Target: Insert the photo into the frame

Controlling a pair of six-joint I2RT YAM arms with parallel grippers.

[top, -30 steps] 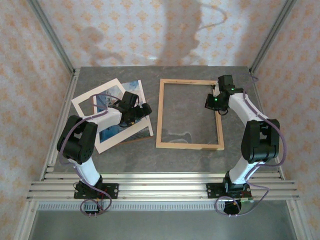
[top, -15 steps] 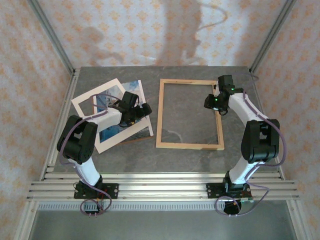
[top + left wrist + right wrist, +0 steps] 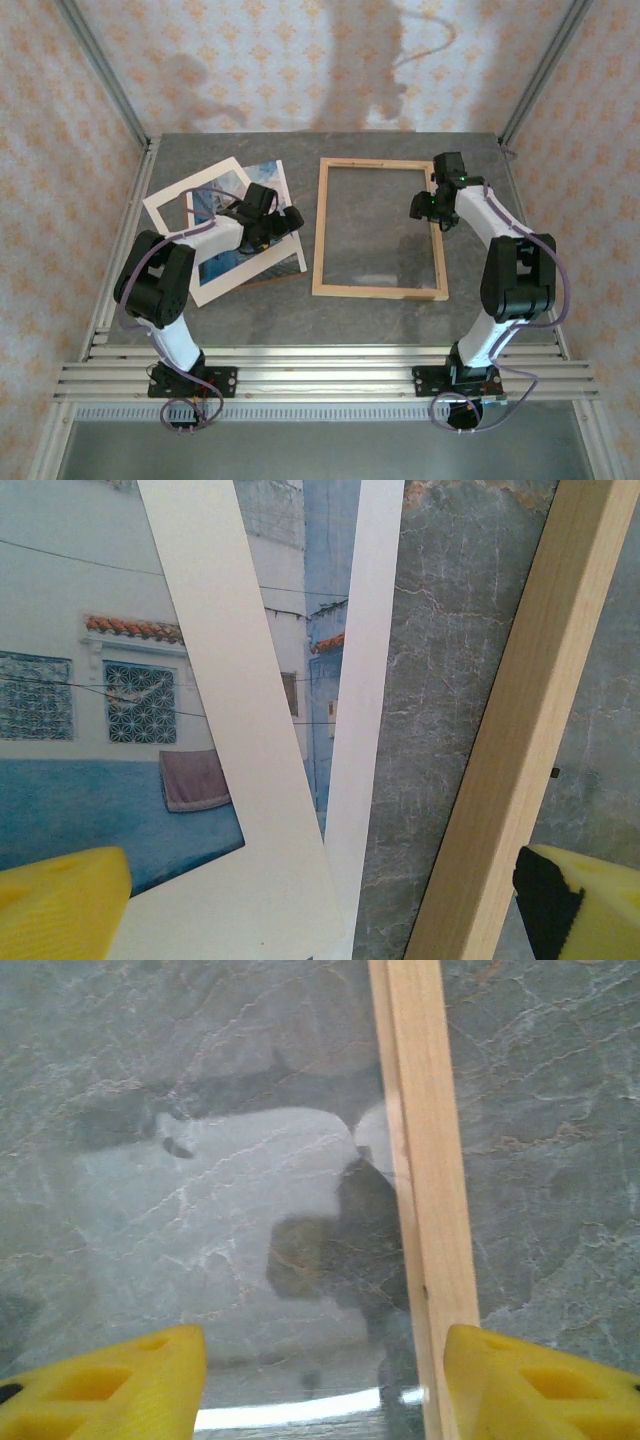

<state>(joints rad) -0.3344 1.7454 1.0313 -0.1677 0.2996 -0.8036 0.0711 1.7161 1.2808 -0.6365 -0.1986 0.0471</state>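
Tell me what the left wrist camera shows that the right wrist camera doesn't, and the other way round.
Left wrist, not right wrist: the photo of a white building, with the cream mat lying across it.
Right wrist, not left wrist: a dim light-and-dark reflection in the pane.
Both: a wooden rail of the frame, the grey table, and yellow fingers set wide apart at the bottom corners.
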